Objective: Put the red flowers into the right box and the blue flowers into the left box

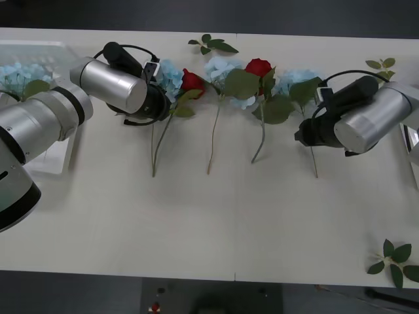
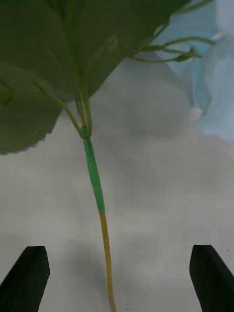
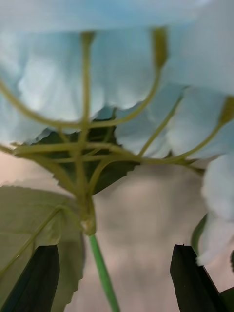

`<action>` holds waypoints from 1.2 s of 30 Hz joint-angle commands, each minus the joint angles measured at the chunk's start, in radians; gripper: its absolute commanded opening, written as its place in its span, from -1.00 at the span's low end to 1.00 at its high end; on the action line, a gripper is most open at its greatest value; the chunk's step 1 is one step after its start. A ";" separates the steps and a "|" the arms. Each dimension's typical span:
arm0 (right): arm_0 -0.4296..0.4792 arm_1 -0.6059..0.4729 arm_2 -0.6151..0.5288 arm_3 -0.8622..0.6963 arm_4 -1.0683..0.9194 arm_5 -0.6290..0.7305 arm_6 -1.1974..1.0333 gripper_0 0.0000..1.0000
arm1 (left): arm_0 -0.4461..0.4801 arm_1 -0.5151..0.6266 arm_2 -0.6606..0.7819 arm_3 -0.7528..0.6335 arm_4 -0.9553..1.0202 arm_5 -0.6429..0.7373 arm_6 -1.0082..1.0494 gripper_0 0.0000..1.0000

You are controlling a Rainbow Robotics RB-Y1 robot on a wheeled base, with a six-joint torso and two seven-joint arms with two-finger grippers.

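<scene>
Both grippers are gaping wide over blue flowers (image 1: 226, 69): left gripper (image 3: 114, 278) upper left, right gripper (image 2: 119, 278) centre right.

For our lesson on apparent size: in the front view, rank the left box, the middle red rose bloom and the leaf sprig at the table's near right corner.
1. Left box, partly hidden by the arm.
2. Leaf sprig.
3. Red rose bloom, though close to the sprig, so unsure.
</scene>
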 commanded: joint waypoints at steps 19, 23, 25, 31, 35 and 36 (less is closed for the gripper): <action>-0.043 0.097 -0.019 0.148 0.061 -0.134 -0.017 -1.00 | -0.051 0.005 -0.059 -0.010 -0.042 -0.036 0.047 0.31; -0.043 0.097 -0.019 0.148 0.060 -0.134 -0.015 -1.00 | -0.053 0.005 -0.069 -0.010 -0.042 -0.036 0.046 0.31; -0.043 0.097 -0.019 0.148 0.055 -0.140 -0.014 -1.00 | -0.053 0.006 -0.078 -0.010 -0.042 -0.036 0.047 0.11; -0.059 0.074 -0.019 0.148 0.025 -0.168 -0.011 -1.00 | -0.053 0.006 -0.079 -0.012 -0.045 -0.036 0.047 -1.00; -0.107 0.003 -0.019 0.098 -0.080 -0.125 0.008 -1.00 | -0.053 0.005 -0.079 -0.012 -0.045 -0.036 0.046 -1.00; -0.124 -0.031 -0.019 0.071 -0.121 -0.102 0.014 -1.00 | -0.053 0.006 -0.079 -0.012 -0.045 -0.036 0.046 -1.00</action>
